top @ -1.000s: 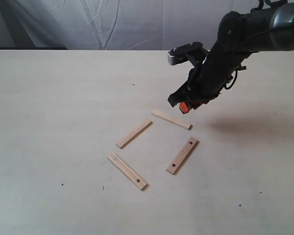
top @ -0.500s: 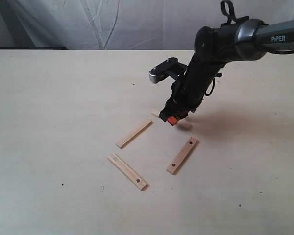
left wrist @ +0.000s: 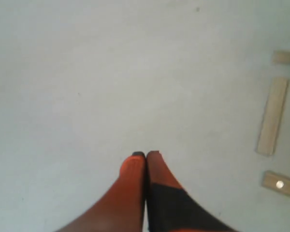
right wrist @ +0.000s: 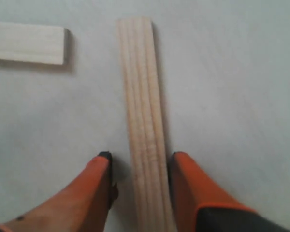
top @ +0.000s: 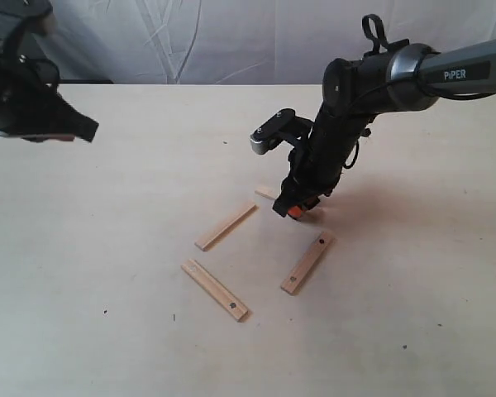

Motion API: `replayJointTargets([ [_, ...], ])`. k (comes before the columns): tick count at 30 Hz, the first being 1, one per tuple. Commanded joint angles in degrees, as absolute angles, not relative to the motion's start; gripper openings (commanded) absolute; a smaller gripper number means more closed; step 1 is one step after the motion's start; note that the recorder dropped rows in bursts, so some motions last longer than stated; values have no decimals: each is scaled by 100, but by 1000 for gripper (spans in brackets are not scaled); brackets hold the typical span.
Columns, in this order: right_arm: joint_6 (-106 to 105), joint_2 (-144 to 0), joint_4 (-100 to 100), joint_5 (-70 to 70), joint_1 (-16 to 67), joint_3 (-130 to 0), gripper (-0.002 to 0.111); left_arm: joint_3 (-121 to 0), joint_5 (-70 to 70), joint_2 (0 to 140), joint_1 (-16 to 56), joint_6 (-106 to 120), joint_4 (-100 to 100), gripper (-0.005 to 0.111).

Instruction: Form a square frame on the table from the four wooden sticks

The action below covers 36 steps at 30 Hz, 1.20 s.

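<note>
Four wooden sticks lie in a loose square outline on the table [top: 99,248], their ends apart. The left stick [top: 226,226], the near stick [top: 215,289] and the right stick [top: 307,262] show in full. The far stick [top: 266,192] is mostly hidden under my right gripper [top: 291,211]. In the right wrist view that gripper [right wrist: 140,157] stands open, low over the table, its orange fingers [right wrist: 99,186] on either side of the far stick [right wrist: 140,96]. My left gripper [top: 81,128] hangs at the far left, away from the sticks; its fingertips [left wrist: 146,154] are shut with nothing between them.
A white cloth backdrop [top: 190,41] hangs behind the table's far edge. The end of another stick [right wrist: 26,43] lies close to the far stick's tip. The left wrist view shows three sticks [left wrist: 273,116] off to one side over bare tabletop.
My right gripper has come down and to the left until its open fingers straddle the far stick. My left arm has come into the exterior view at the top left.
</note>
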<state>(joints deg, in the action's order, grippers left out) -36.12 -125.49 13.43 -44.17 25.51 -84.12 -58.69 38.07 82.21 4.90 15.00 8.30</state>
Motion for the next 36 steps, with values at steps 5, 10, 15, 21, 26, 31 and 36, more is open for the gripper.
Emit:
replayJointTargets([
  [5,-4228,-12592,754,-4222,2545,-8436,0,-5915,4072,9069,517,1387,779,0],
  [10,-5361,-12592,313,-3911,2535,-8445,0,-5915,3876,9104,529,1420,1067,0],
  [15,-6805,-12592,323,-3604,2535,-8445,0,-5915,3877,9104,529,1566,1091,0],
  [21,-6974,-12640,538,-3501,2535,-8445,0,-5915,3799,9104,529,1566,1105,0],
  [26,-6974,-12640,760,-3471,2535,-8445,15,-5915,3787,9104,529,1566,1105,0],
  [31,-6974,-12640,772,-3401,2535,-8445,40,-5915,3787,9104,529,1566,1105,0],
  [36,-6594,-12449,795,-3272,2535,-8445,41,-5915,3787,9104,529,1566,1116,0],
])
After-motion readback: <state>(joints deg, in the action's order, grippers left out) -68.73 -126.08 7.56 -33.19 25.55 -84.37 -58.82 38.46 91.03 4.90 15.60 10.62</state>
